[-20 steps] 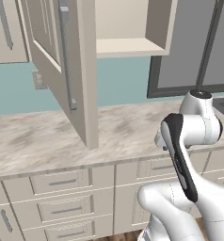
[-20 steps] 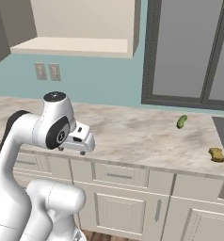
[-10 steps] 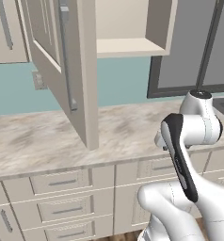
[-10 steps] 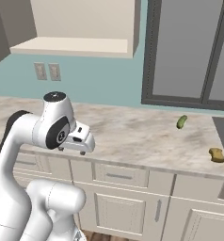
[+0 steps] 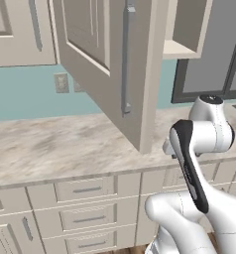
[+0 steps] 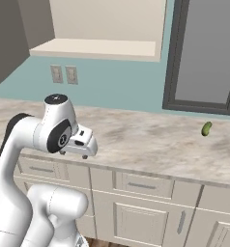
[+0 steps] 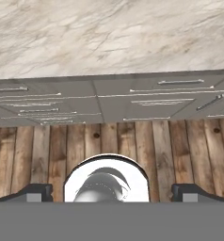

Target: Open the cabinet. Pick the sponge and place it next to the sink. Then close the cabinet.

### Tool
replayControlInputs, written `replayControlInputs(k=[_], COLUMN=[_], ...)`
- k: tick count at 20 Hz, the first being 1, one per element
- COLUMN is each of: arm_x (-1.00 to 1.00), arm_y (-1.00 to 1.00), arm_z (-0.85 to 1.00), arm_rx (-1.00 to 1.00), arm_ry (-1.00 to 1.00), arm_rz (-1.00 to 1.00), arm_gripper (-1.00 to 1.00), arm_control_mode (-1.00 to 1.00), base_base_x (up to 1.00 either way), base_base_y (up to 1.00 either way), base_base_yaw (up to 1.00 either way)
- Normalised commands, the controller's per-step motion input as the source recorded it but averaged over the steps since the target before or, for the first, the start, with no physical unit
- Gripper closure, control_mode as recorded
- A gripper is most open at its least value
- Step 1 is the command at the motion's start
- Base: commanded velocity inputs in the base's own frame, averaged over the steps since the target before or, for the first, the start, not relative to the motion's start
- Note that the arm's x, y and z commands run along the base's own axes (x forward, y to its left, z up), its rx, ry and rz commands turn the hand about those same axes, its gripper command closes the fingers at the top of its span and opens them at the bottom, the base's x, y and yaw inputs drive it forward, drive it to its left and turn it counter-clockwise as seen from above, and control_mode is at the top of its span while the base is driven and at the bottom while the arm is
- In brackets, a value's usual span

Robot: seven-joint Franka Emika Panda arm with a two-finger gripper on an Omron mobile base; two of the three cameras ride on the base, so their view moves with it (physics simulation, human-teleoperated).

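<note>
- Your cabinet [image 5: 110, 74] door stands swung wide, giving access to its shelf
- Your gripper [image 7: 112, 190], jaws spread fully and empty, points down over the worktop [image 6: 150, 140] edge

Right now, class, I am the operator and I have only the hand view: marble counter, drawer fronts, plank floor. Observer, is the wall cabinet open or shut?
Observer: Open. The cabinet door swings out over the counter, with its grey bar handle facing the left base view.
Operator: Anything lying on the counter?
Observer: A small green pickle-like thing, far right, below the dark window frame.
Operator: Where is the cabinet's inside?
Observer: Its bottom shelf sits above two wall outlets.
</note>
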Motion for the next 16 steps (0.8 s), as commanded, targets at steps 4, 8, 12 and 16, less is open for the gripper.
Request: replayControlInputs(k=[4,8,12,16], arm_x=[0.0,0.0,0.0,0.0], arm_y=[0.0,0.0,0.0,0.0], arm_z=[0.0,0.0,0.0,0.0], arm_rx=[0.0,0.0,0.0,0.0], arm_ry=[0.0,0.0,0.0,0.0], arm_rz=[0.0,0.0,0.0,0.0], arm_gripper=[-1.0,-1.0,-1.0,-1.0], arm_control_mode=[1.0,1.0,1.0,1.0], base_base_x=[0.24,0.03,0.0,0.0], base_base_y=[-0.02,-0.06,-0.02,0.0], base_base_yaw=[0.04,0.05,0.0,0.0])
